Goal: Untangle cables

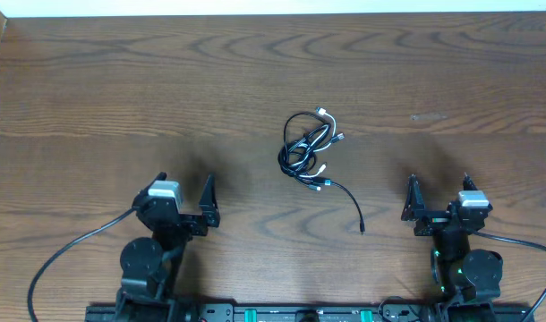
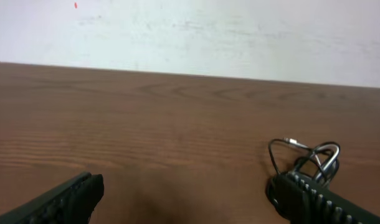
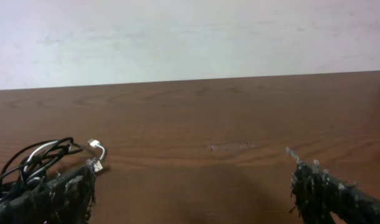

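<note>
The cables [image 1: 311, 148] lie in a tangled bundle at the middle of the wooden table, mostly black with one white cord and silver plug ends. One black strand trails toward the front right to a plug [image 1: 362, 229]. The bundle shows at the right of the left wrist view [image 2: 308, 158] and at the left of the right wrist view [image 3: 37, 160], partly behind a finger in each. My left gripper [image 1: 185, 190] is open and empty near the front left. My right gripper [image 1: 438, 192] is open and empty near the front right. Both are well apart from the cables.
The wooden table [image 1: 121, 80] runs to a pale wall at the back. Thick black arm cables curve at the front left [image 1: 67, 250] and front right [image 1: 533, 255]. The arm bases stand along the front edge.
</note>
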Action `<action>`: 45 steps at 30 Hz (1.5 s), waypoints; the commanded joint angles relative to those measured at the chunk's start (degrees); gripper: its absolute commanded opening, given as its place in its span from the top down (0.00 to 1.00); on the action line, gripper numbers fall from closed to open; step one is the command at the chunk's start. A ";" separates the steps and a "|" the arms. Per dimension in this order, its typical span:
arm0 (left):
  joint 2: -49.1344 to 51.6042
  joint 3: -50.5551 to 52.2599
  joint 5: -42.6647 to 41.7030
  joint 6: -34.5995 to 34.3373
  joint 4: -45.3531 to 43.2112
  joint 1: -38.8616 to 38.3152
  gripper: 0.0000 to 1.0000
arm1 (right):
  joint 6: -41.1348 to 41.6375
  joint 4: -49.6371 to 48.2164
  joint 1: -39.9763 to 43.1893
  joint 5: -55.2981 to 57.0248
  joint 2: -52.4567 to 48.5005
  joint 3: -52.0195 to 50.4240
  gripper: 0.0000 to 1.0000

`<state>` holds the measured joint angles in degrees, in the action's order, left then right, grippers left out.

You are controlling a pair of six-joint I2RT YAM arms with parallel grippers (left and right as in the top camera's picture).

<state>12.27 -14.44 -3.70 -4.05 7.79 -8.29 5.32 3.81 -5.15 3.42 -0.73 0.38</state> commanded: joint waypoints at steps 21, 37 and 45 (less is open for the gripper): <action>34.40 -37.73 -3.65 1.66 26.84 0.13 0.07 | -0.92 0.22 0.33 0.09 0.02 -0.07 0.01; 61.53 -58.77 -3.82 0.02 41.46 -7.19 0.07 | -0.92 0.22 0.33 0.09 0.02 -0.07 0.01; 70.95 -66.31 -5.46 -1.03 49.03 -8.26 0.07 | -0.92 0.22 0.33 0.09 0.02 -0.07 0.01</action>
<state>80.71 -78.06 -7.81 -4.45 55.53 -15.90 5.32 3.79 -5.15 3.42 -0.73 0.38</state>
